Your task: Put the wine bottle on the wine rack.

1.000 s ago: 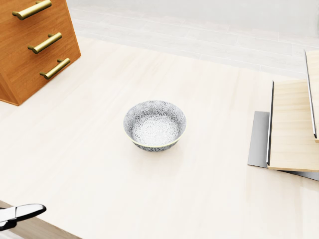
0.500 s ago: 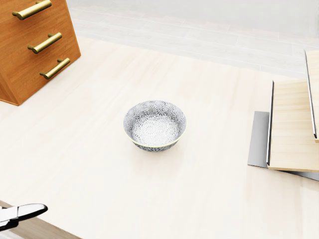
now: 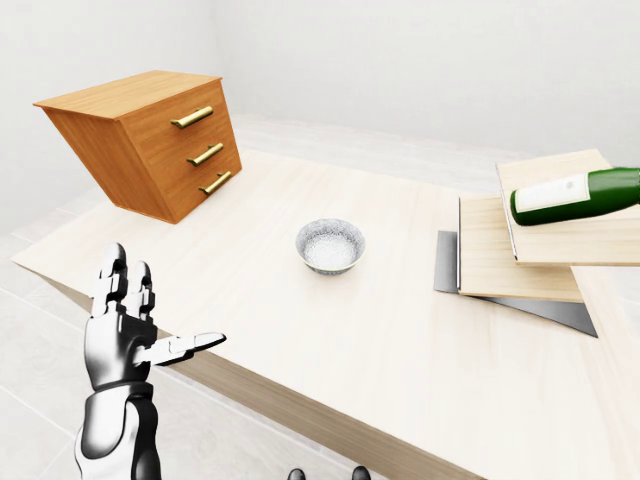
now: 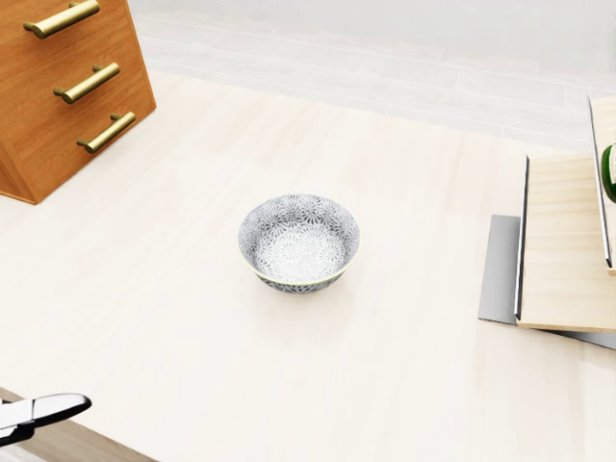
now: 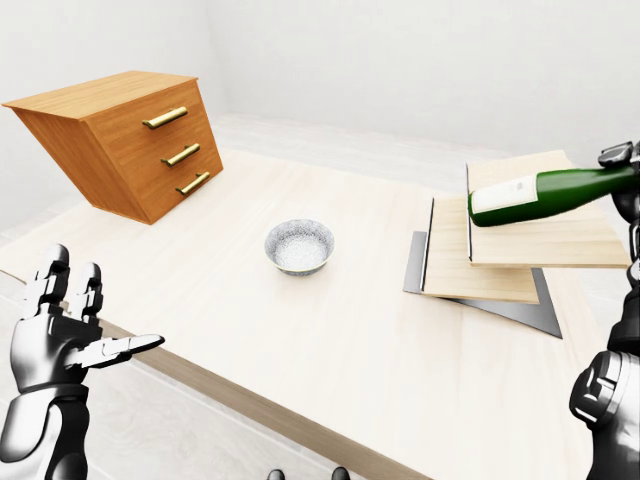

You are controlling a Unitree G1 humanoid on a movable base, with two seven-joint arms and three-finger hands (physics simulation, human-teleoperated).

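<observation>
Hovering sideways over the stepped wine rack (image 5: 520, 245), the wine bottle (image 5: 545, 193) hangs from my right hand (image 5: 622, 160); its fingers' grip I cannot tell. My left hand (image 3: 125, 335) waits, fingers spread, beside the bench (image 3: 330, 330) holding a bowl (image 3: 330, 245).

Your right hand (image 5: 622, 158) is mostly cut off by the right-eye view's right edge, so its grip on the wine bottle (image 5: 545, 193) cannot be judged. In the head view, only a green sliver of that bottle shows at the right edge.
</observation>
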